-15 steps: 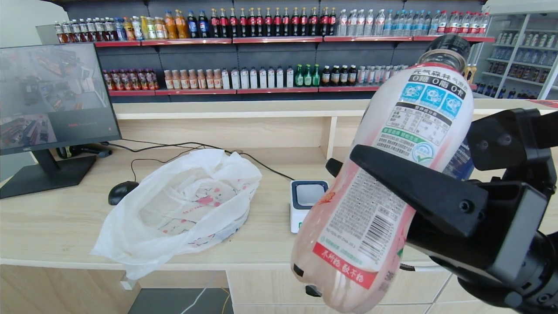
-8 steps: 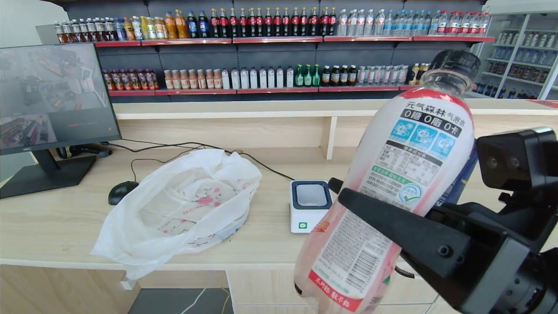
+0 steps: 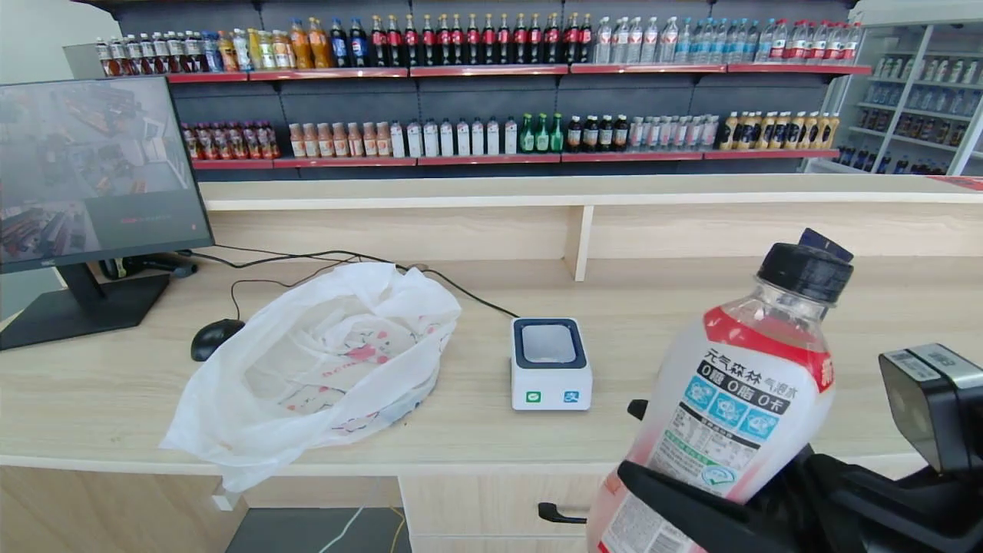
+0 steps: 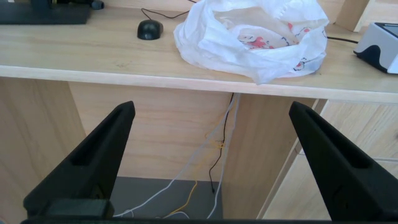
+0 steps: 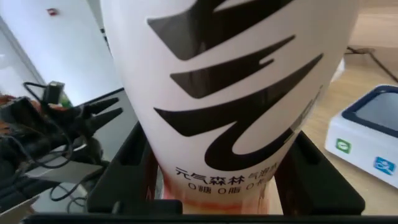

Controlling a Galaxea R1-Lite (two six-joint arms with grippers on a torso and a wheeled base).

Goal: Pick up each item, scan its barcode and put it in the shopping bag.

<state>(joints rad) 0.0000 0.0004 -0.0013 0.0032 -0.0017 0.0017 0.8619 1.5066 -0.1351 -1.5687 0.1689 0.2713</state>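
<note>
Counter [image 3: 691,322] with shopping bag [image 3: 322,361], scanner [image 3: 551,365], mouse [image 3: 215,338]

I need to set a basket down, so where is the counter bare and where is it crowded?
Widest bare patch: the counter right of the scanner, behind the held bottle. Another: front left, before the monitor stand and mouse. Crowded: mouse, cables and shopping bag bunch together; bag-to-scanner gap is narrow.

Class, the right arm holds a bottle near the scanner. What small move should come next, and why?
Probably lower the bottle to the right over the bare counter, away from the scanner: the right tool grips it raised, off to the scanner's right.
</note>
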